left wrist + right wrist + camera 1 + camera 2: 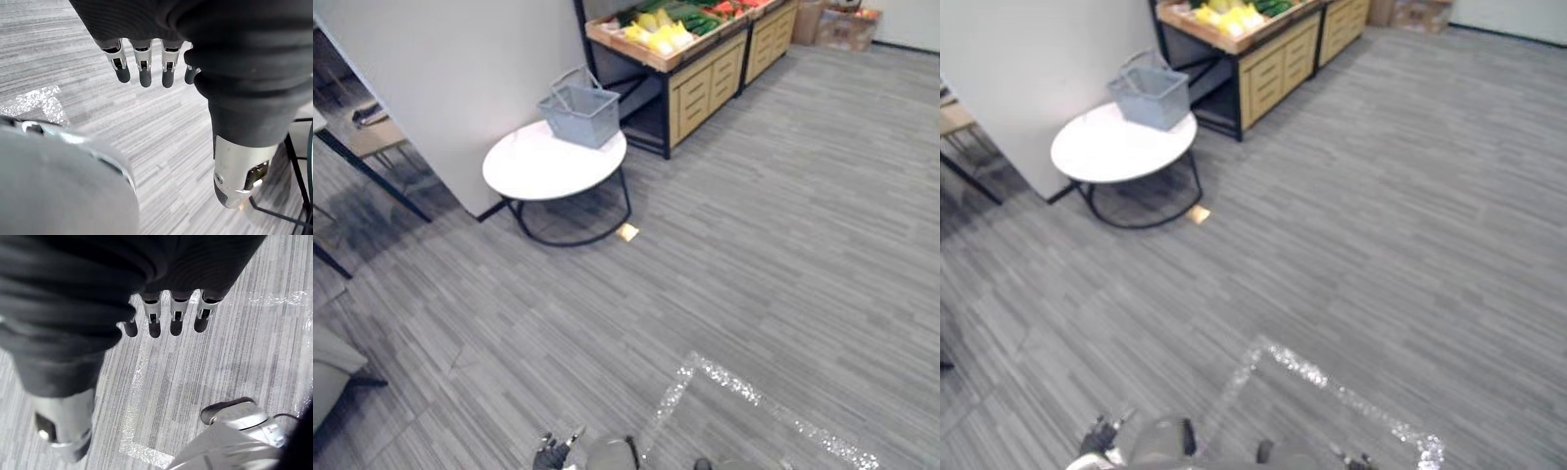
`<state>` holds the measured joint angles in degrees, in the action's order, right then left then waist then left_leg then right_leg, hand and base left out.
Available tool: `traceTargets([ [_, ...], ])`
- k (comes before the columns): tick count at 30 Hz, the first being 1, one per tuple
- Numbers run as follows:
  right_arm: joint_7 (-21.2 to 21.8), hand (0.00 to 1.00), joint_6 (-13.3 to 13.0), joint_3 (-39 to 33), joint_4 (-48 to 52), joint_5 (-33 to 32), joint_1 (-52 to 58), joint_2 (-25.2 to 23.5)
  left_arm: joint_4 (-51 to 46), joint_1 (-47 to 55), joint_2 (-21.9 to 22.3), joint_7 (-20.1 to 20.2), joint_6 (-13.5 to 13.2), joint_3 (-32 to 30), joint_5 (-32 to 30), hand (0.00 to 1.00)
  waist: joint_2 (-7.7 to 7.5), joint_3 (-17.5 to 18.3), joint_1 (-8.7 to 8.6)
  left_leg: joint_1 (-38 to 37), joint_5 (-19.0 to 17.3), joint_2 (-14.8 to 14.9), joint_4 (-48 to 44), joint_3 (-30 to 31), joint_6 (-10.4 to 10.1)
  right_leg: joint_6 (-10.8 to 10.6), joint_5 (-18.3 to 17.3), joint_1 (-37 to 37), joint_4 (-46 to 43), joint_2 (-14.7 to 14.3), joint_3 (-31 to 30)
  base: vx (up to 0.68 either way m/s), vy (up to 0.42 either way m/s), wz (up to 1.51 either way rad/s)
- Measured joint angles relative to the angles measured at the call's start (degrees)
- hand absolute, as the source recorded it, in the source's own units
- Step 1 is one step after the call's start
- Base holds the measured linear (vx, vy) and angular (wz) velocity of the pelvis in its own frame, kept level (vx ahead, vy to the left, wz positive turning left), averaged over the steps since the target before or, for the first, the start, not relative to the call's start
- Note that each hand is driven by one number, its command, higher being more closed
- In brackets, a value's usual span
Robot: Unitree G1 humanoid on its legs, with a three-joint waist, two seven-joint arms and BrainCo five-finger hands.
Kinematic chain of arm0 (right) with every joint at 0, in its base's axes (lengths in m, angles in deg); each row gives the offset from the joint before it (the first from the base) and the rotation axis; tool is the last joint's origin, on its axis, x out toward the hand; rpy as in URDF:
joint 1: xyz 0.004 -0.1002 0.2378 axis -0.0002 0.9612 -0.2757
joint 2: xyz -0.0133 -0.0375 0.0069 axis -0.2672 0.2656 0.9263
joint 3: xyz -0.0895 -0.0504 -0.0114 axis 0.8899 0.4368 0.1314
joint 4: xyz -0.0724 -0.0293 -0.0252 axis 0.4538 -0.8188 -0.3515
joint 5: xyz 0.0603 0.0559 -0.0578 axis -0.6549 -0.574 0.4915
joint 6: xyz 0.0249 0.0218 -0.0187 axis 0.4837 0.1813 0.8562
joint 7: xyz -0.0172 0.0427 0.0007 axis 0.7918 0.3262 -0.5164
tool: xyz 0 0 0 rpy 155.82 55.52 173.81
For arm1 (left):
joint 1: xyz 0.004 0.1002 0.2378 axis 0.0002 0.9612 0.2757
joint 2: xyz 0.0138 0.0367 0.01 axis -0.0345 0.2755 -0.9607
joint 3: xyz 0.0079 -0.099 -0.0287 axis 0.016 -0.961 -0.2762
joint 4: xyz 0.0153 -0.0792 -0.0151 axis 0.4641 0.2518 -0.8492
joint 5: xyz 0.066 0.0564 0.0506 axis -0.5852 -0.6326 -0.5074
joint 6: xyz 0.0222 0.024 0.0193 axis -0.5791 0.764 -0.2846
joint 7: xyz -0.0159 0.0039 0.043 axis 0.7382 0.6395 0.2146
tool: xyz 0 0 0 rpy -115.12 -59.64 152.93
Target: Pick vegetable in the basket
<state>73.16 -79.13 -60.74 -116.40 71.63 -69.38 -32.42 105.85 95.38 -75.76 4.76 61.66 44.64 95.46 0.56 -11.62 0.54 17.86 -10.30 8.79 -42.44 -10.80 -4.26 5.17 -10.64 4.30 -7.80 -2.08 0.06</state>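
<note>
Left eye view: a grey basket [579,113] sits on the far edge of a round white table [533,168], handles raised, at the far left of the scene. The table stands just beside a white wall [460,69]. Just right of the table and farther off is a wooden stand [705,73] with drawer fronts. Its top tray carries the vegetables [661,37]: yellow nearest the basket, green farther along, something red past those. Basket and vegetables are near each other but apart, the basket on the table and the vegetables on the stand. A small yellowish scrap [627,232] lies on the grey striped floor [783,215] by the table's near right leg. A glittery tape line [744,392] makes a corner on the near floor. Cardboard boxes [842,24] sit at the far right. The left hand [551,452] shows low at the near edge, well apart from table and stand. Its wrist view has the fingers [145,66] straight and relaxed, with floor past them. The right hand [177,313] hangs likewise over the floor near the tape, fingers straight, nothing in its grasp.
</note>
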Motion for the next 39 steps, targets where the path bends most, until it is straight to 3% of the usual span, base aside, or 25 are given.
traceTargets([
  [3,0.0,0.0,-0.2,2.7,1.1,0.0,-1.6,0.1,0.1,1.6,-0.2,-0.3,0.0,1.4,0.0,0.0,0.27,-0.1,0.72,1.2,5.1,-0.4,23.5,-0.1,-0.7,-2.7,-1.2,3.9,3.1,-0.2,-0.8,0.29,-0.014,-0.25],
  [5,0.0,0.0,-0.2,5.3,2.1,0.0,-1.9,1.2,0.2,3.1,0.4,-0.5,0.1,2.7,-0.1,0.0,1.84,-0.1,1.89,2.1,10.0,0.5,37.4,3.1,-2.8,-3.1,-3.1,6.4,4.4,-1.7,-2.8,0.38,0.077,-0.36],
  [6,0.1,0.0,-0.4,6.8,2.3,0.0,-2.7,2.1,0.8,4.2,1.0,-0.6,0.3,3.2,-0.1,0.0,2.95,0.0,2.27,3.2,10.2,1.9,38.4,3.8,-2.7,-3.7,-4.9,7.7,4.3,-2.3,-3.8,0.56,0.224,-0.64],
  [7,0.1,0.0,-0.6,7.5,2.3,0.1,-3.0,2.3,1.6,4.7,1.0,-0.8,0.8,3.3,-0.1,0.0,3.05,0.0,2.42,3.3,10.4,2.0,38.2,3.5,-2.4,-4.4,-7.0,9.1,3.6,-2.0,-5.1,0.65,0.323,-0.77],
  [9,0.3,0.0,-1.0,8.6,2.6,0.0,-2.8,2.3,1.6,6.2,0.2,-0.8,1.1,3.4,-0.1,0.0,0.82,1.4,3.19,2.7,16.3,-0.2,36.5,3.2,-1.1,-5.4,-10.5,9.9,0.8,1.6,-7.2,0.61,0.293,-0.73],
  [10,0.8,0.0,-1.1,9.5,2.5,0.1,-2.5,2.0,1.6,7.0,-0.2,-1.1,1.1,3.7,-0.2,0.0,-0.08,3.7,3.47,3.1,20.3,-1.9,35.4,1.6,1.8,-6.5,-11.1,7.7,-3.1,4.2,-8.8,0.52,0.202,-0.52],
  [11,1.0,0.0,-1.1,10.3,2.5,0.1,-2.8,1.4,1.7,6.7,-1.0,-1.1,1.1,3.8,-0.2,0.0,-1.25,4.4,3.46,3.6,19.2,-3.0,34.7,0.6,2.9,-6.7,-10.9,6.0,-5.6,5.3,-9.1,0.67,0.235,-0.41],
  [12,1.7,0.0,-1.3,10.9,2.7,0.1,-2.9,0.7,1.6,5.3,-2.2,-1.2,1.0,4.4,-0.5,0.0,-2.44,4.8,3.39,3.3,18.0,-4.6,33.9,-0.9,4.4,-9.2,-9.1,2.8,-11.3,7.0,-9.6,0.65,0.253,-0.01],
  [14,2.4,0.0,-1.0,11.0,2.2,0.4,-2.7,0.5,0.7,3.6,-2.3,-1.3,1.0,4.1,-0.5,0.0,-2.98,4.6,2.95,0.0,14.8,-6.6,33.5,-1.3,5.3,-9.3,-2.4,0.7,-20.4,8.0,-9.7,0.74,0.296,0.02],
  [15,2.5,0.0,-1.0,11.1,2.3,0.7,-2.2,0.5,-0.6,3.8,-2.5,-1.4,1.0,4.2,-0.7,0.0,-3.13,4.6,2.81,-4.0,11.9,-7.4,33.5,-1.6,5.7,-10.7,4.6,-0.8,-27.7,7.9,-8.9,0.68,0.288,0.01],
  [16,2.5,0.0,-1.2,11.2,2.5,0.7,-1.3,0.5,-1.8,4.1,-2.5,-1.4,1.1,4.9,-1.2,0.0,-2.87,4.5,2.36,-8.2,9.4,-7.8,34.1,-1.1,6.2,-14.8,14.1,-2.4,-35.0,8.1,-7.7,0.55,0.228,0.06],
  [17,2.6,0.0,-1.2,11.3,2.5,0.7,-1.0,0.5,-2.4,4.0,-2.6,-1.4,1.1,5.9,-1.4,0.0,-2.79,4.5,1.86,-9.8,8.3,-8.1,34.4,-0.9,6.6,-15.9,14.6,-3.9,-39.3,8.3,-7.3,0.51,0.187,0.17],
  [19,2.6,0.0,-1.2,11.0,2.5,1.1,-0.8,0.8,-3.7,2.7,-3.6,-1.3,1.0,8.6,-2.2,0.0,-3.24,3.8,1.09,-16.4,4.7,-9.0,35.5,0.7,7.1,-12.8,8.4,-11.1,-52.2,9.7,-3.3,0.48,0.108,0.19],
  [21,2.5,0.0,-1.2,10.8,2.7,2.6,0.7,1.0,-3.6,1.8,-3.7,-1.3,1.1,9.9,-2.3,0.0,-2.44,3.2,0.66,-20.6,2.5,-8.9,37.0,2.1,7.4,-8.9,3.0,-14.6,-53.2,10.8,0.9,0.42,-0.007,0.27],
  [22,2.5,0.0,-1.1,10.6,2.7,2.9,2.1,0.8,-3.6,1.1,-3.7,-1.3,1.1,10.4,-2.3,0.0,-2.14,3.0,0.1,-23.5,0.6,-8.3,37.3,3.1,7.1,-8.4,-0.3,-17.1,-50.9,11.3,4.1,0.4,-0.076,0.45],
  [24,2.4,0.0,-1.2,9.4,2.8,2.9,3.2,0.7,-3.6,0.1,-3.4,-1.4,1.0,10.2,-2.3,0.0,-1.6,2.8,-1.52,-26.7,-2.4,-6.5,37.1,5.4,5.8,-8.1,-2.0,-21.1,-39.4,10.9,7.0,0.4,-0.157,0.59],
  [27,1.7,0.0,-0.9,7.7,2.6,4.3,3.6,0.6,-3.4,-1.3,-1.7,-2.1,1.0,8.3,-2.3,0.0,-1.26,2.6,-1.87,-29.5,-5.8,-3.1,37.4,7.4,2.7,-9.8,2.2,-23.7,-14.7,9.8,6.8,0.51,-0.27,0.46],
  [28,1.2,0.0,-0.8,7.0,2.7,5.4,3.6,0.4,-3.4,-1.4,-0.9,-2.3,1.1,6.8,-2.3,0.0,-1.21,2.5,-1.79,-31.1,-7.4,-1.7,37.4,7.9,1.1,-10.3,8.4,-23.8,-6.0,9.6,5.9,0.77,-0.415,0.36],
  [29,1.1,0.0,-0.8,5.9,2.8,6.8,3.8,0.3,-3.1,-1.4,-0.1,-2.5,1.1,5.4,-2.3,0.0,-0.76,2.4,-1.81,-33.0,-8.3,-0.2,37.7,8.2,0.7,-10.1,15.7,-22.7,-5.3,8.3,6.4,0.65,-0.331,0.23],
  [30,1.0,0.0,-0.8,5.2,2.8,7.4,3.2,0.2,-2.5,-1.8,0.8,-2.5,1.1,5.0,-2.3,0.0,0.37,2.0,-1.4,-33.5,-7.8,0.8,37.8,8.2,0.7,-9.4,13.6,-23.1,-7.8,7.3,6.6,0.61,-0.3,0.18],
  [32,0.5,0.0,-0.8,3.3,3.9,7.5,2.5,-0.3,-1.8,-2.7,3.8,-2.5,1.1,4.5,-2.8,0.0,0.66,1.4,-1.59,-34.5,-2.3,1.0,36.5,9.9,0.0,-7.9,5.3,-24.9,-18.8,8.5,7.7,0.54,-0.285,0.29],
  [35,0.1,0.0,-0.6,2.1,4.4,7.5,2.9,-0.4,-1.6,-2.7,4.8,-2.5,1.0,4.2,-2.7,0.0,2.16,2.3,-1.86,-34.5,1.0,3.2,32.4,12.8,-0.4,-6.2,0.2,-22.2,-22.2,7.9,10.6,0.55,-0.267,0.39],
  [36,0.1,0.0,-0.6,1.9,4.4,7.5,3.0,-0.4,-1.1,-2.7,4.9,-2.4,1.0,4.2,-2.5,0.0,2.5,2.4,-2.05,-32.1,3.0,4.0,26.3,14.5,-2.1,-5.7,-1.4,-19.5,-21.0,7.4,12.2,0.44,-0.224,0.57],
  [37,0.1,0.0,-0.4,1.6,4.5,7.5,3.4,-0.4,-1.1,-3.1,4.7,-2.3,1.1,4.0,-2.2,0.0,2.54,2.3,-2.31,-26.8,6.8,4.5,15.9,16.7,-5.4,-5.6,-2.2,-16.1,-18.5,7.1,14.1,0.52,-0.27,0.64],
  [39,0.1,0.0,0.0,1.7,4.4,7.4,3.7,-0.4,-1.2,-3.6,4.2,-2.2,1.1,4.1,-2.0,0.0,1.82,1.7,-1.72,-19.1,12.0,4.9,-0.5,16.9,-8.4,-5.1,-2.6,-10.5,-14.2,6.8,15.7,0.41,-0.189,0.4],
])
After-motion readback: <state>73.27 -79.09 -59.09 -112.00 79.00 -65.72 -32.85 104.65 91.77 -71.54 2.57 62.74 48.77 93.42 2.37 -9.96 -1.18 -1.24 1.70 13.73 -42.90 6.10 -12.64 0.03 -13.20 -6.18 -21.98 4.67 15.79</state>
